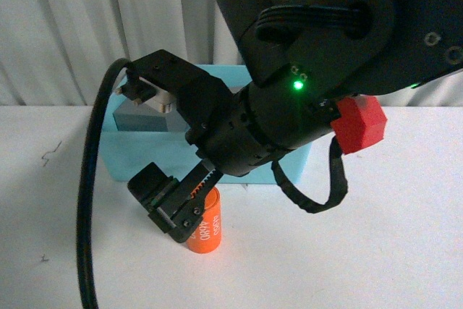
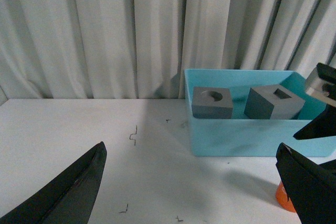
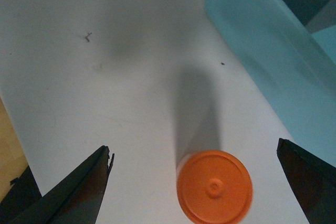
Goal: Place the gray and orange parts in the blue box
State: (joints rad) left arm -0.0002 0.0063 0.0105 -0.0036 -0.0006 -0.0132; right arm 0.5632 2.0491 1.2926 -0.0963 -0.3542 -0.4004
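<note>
From the front, the right tool (image 1: 181, 211) hangs at the upright orange cylinder (image 1: 205, 228) on the white desk (image 1: 376, 236), just before the blue box (image 1: 119, 146). The left wrist view shows the left tool (image 2: 190, 153) spread and bare, with the round-recess cube (image 2: 212, 103) and square-recess cube (image 2: 274, 103) lying in the box. In the right wrist view, the right tool's fingers stand wide apart, the cylinder between them untouched.

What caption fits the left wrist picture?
Round-hole cube and square-hole cube sit in the blue box; orange cylinder waits outside.
</note>
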